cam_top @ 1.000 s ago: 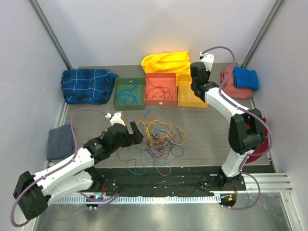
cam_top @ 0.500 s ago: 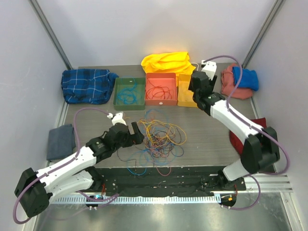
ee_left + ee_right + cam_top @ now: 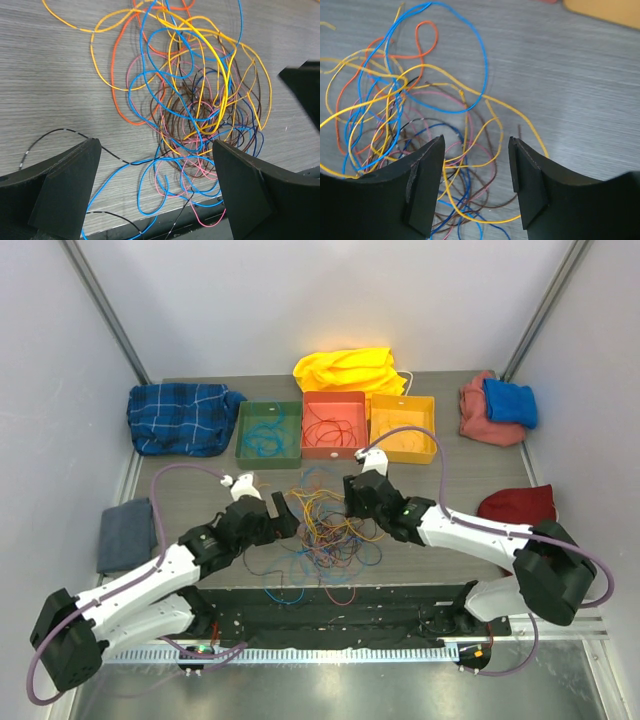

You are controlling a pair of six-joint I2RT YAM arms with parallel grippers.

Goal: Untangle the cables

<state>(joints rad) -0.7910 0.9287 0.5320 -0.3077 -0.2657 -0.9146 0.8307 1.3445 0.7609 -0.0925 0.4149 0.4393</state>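
- The cables (image 3: 325,525): one loose knot mid table (image 3: 470,475), on the near side of the trays, btwn my two pincers.
- L pincer (image 3: 284,516): fingers wide apart, nothing in them. It hangs at the knot's left edge, and in the wrist view the knot lies in the gap ahead.
- R pincer (image 3: 352,492): fingers apart too, narrower gap, empty, over the knot's far side.
- Step, as I judge it: lining up for a pick, no strand gripped yet.
- Green tray (image 3: 240,430) holds blue strands and red tray (image 3: 331,453) holds red/dark ones, so the sort looks part done. Most wire isn't out yet.
- Yellow tray (image 3: 400,456): can't tell if anything's in it.
- Next move needs ONE strand from the fringe, not the dense core. R wrist view shows a blue loop (image 3: 479,60) and an orange loop (image 3: 427,30) reaching out past the thick of it; both look like decent candidates.
- Needs a low, exact close, since the wires are hair-thin & flat on the wood. Prob. the other pincer should pin the knot while I draw out slowly.
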